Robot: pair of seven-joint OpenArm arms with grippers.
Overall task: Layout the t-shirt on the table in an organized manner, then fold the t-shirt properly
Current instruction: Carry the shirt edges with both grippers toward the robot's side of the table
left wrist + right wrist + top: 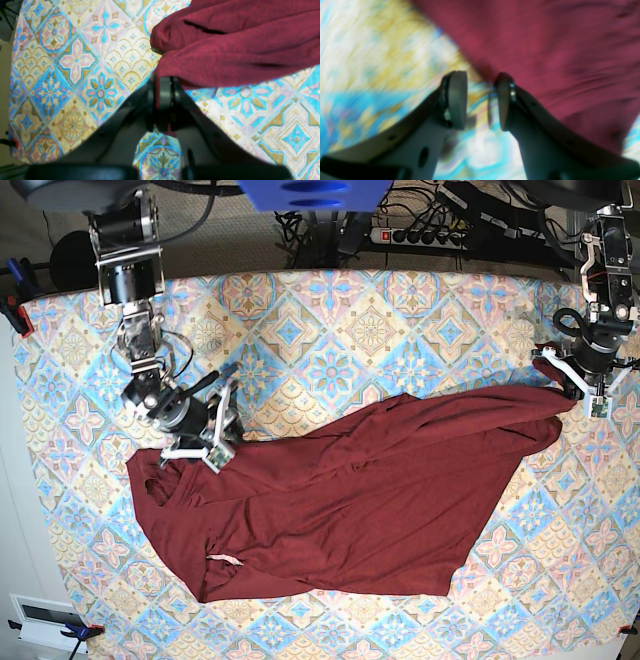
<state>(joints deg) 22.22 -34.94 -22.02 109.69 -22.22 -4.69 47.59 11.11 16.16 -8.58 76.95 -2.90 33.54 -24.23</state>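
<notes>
At the left of the overhead view, the right hand [200, 448] is seen just above the upper edge of the t-shirt [340, 510], near its collar end. Its jaws are parted, with a gap between the fingertips [457, 100], and nothing is gripped between them; only patterned cloth is seen through the gap in the right wrist view, with the shirt's edge just beyond the tips. That view is blurred.

Across the middle, the dark red t-shirt is spread over the tiled surface [330, 320], wrinkled and uneven. The collar end lies toward the left, a straight lower edge runs along the bottom, and a long band of fabric is drawn out toward the right.

At the far right, the left hand [575, 383] is closed on the end of that stretched band. In the left wrist view, the left hand [162, 87] is seen pinched tight on a bunched corner of the fabric, with folds of the shirt [237, 45] spreading away from it above the surface [75, 75].
</notes>
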